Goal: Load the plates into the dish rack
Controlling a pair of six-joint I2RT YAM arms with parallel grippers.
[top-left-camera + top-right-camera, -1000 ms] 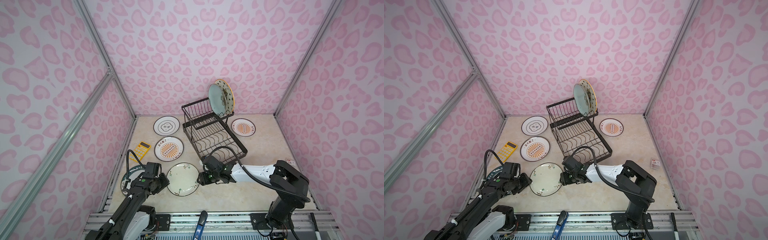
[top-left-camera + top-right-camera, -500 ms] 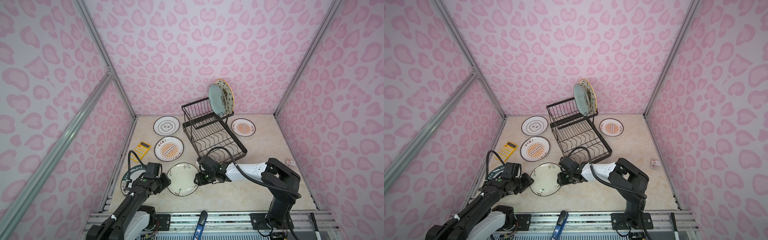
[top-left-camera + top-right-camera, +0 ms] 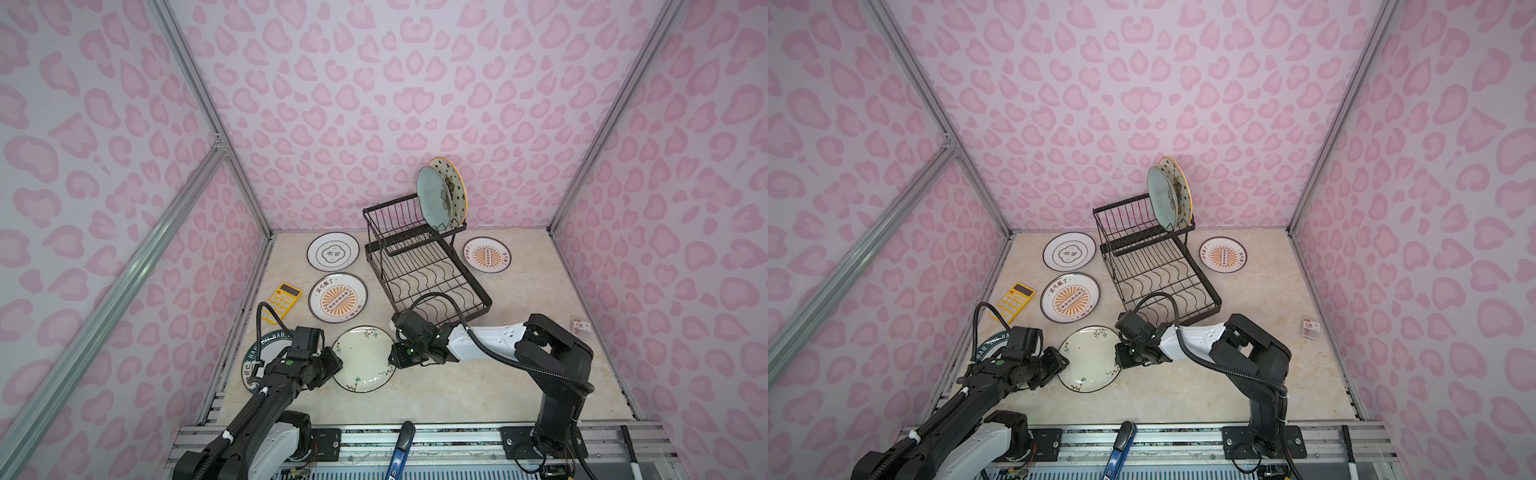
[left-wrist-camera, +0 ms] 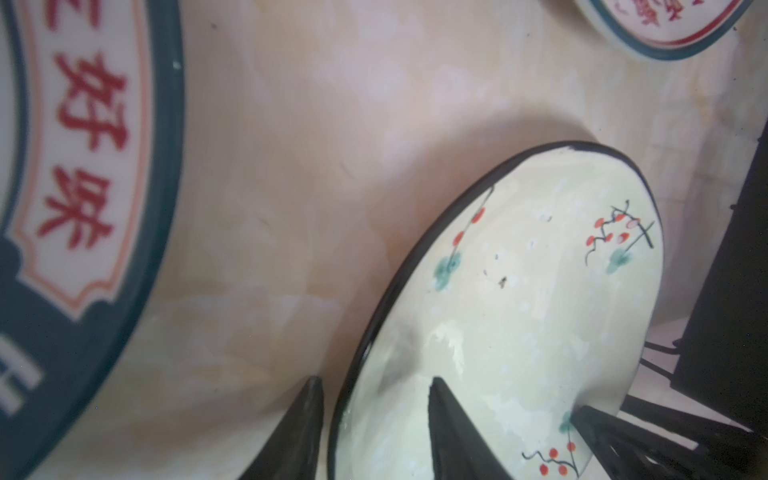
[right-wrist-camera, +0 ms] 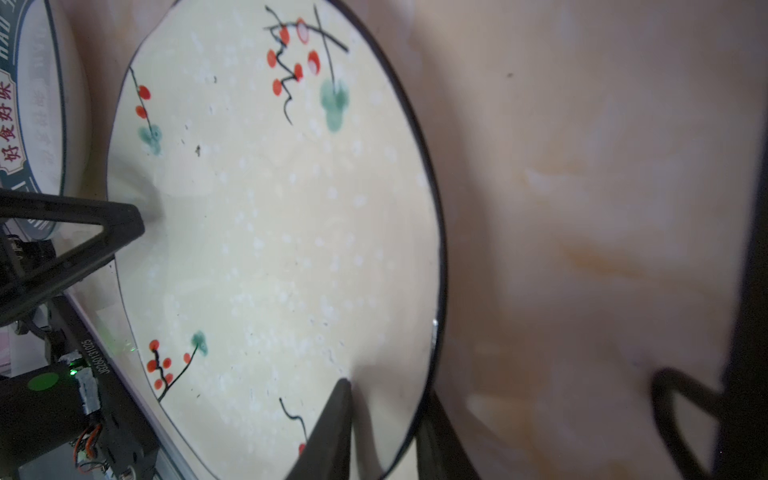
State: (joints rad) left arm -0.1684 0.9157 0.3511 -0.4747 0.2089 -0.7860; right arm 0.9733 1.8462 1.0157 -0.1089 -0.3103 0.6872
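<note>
A cream floral plate (image 3: 363, 359) (image 3: 1090, 359) lies near the front. My left gripper (image 3: 334, 365) (image 4: 376, 380) is part open over its left rim, one finger on top and one outside. At the opposite rim my right gripper (image 3: 392, 359) (image 5: 388, 390) is closing on the same plate (image 5: 270, 228), with one finger above and one beneath. The black wire dish rack (image 3: 432, 286) holds a pale blue plate (image 3: 432, 201) and a starred plate (image 3: 455, 187) upright in its raised basket. Flat on the table lie a black-ringed plate (image 3: 332, 253), two orange sunburst plates (image 3: 337, 298) (image 3: 486, 254), and a dark-green-rimmed plate (image 3: 262, 353) partly under my left arm.
A yellow calculator (image 3: 284, 300) lies by the left wall. A small packet (image 3: 580, 325) sits at the right edge. A blue-handled tool (image 3: 401, 449) rests on the front rail. The rack's front corner (image 3: 484, 307) is close behind my right wrist. Pink walls enclose three sides.
My right gripper has slid left onto the cream floral plate's right rim and its jaws are closing there. The left gripper has kept its place on the left rim.
</note>
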